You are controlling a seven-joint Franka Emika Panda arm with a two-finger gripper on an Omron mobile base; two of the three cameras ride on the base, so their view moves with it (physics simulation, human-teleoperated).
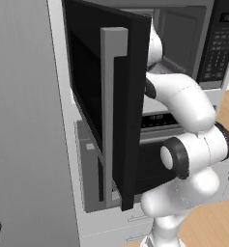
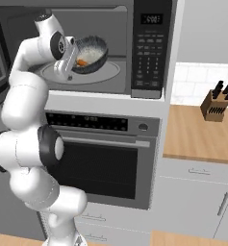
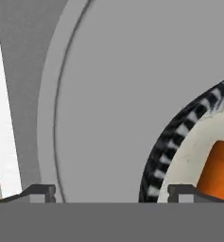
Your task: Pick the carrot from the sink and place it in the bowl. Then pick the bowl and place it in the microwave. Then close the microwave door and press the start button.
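1. The microwave [image 2: 86, 48] is a black box with a smooth grey cavity, a round glass turntable [image 2: 106, 72] with a raised ring, and a keypad strip [image 2: 148, 48] down its right side.
2. The microwave door [image 1: 111, 106] stands swung wide open: a flat black slab with a dark window and a squared grey bar handle [image 1: 113, 96].
3. The bowl [image 2: 91, 54] sits tilted inside the cavity over the turntable; it is round, with a dark outer wall streaked in pale ribs and an off-white inside.
4. The carrot [image 3: 217, 170] lies in the bowl, a short, blunt orange stub.
5. The gripper [image 3: 111, 191] is inside the cavity at the bowl's left rim, its fingers [image 3: 38, 191] spread wide. One tip sits at the rim; whether it touches is hard to say.
6. Below is a wall oven [image 2: 96, 163] with a horizontal handle; to the right is a wooden counter [image 2: 197, 134] carrying a knife block [image 2: 216, 106].
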